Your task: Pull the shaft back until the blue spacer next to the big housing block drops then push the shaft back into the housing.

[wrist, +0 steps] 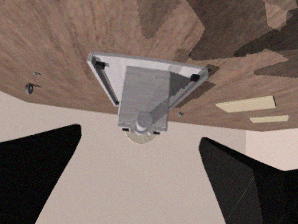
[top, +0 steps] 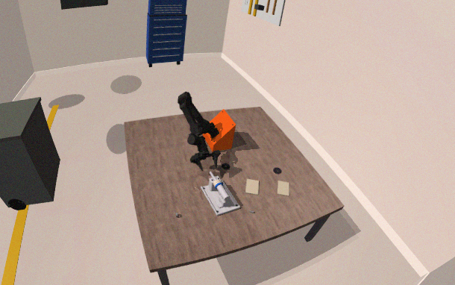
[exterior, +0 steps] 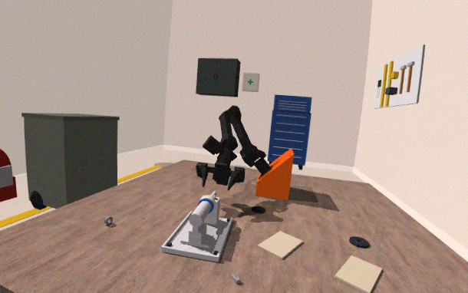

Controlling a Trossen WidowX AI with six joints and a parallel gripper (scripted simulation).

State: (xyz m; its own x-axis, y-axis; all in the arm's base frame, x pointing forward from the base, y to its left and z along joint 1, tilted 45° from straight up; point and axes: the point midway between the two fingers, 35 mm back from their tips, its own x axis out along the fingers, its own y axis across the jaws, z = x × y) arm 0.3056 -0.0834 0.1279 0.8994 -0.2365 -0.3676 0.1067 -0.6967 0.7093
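Observation:
The grey fixture's base plate [top: 216, 210] [exterior: 177, 241] [wrist: 112, 66] lies on the table. An upright block [exterior: 217, 210] [wrist: 145, 87] stands at its arm-side end, with a thick light-grey cylinder [top: 223, 193] [exterior: 198, 217] beyond. The thin shaft end [top: 211, 174] [exterior: 214, 194] [wrist: 144, 120] sticks out toward the arm. The blue spacer [top: 218, 185] [exterior: 209, 202] is around the shaft line against the cylinder; a pale part is beside it. In the wrist view the block hides the spacer. My gripper [top: 209, 168] [exterior: 216, 187] [wrist: 141, 137] is open and empty, short of and above the shaft end.
The orange arm mount [top: 222, 136] [exterior: 277, 182] stands behind. Black discs [top: 225, 166] [top: 277, 170] [exterior: 258, 209] [exterior: 359, 241] and two beige squares [top: 252, 186] [top: 283, 188] lie right of the fixture. A small ring [exterior: 109, 221] lies left, a small bolt [exterior: 235, 278] in front.

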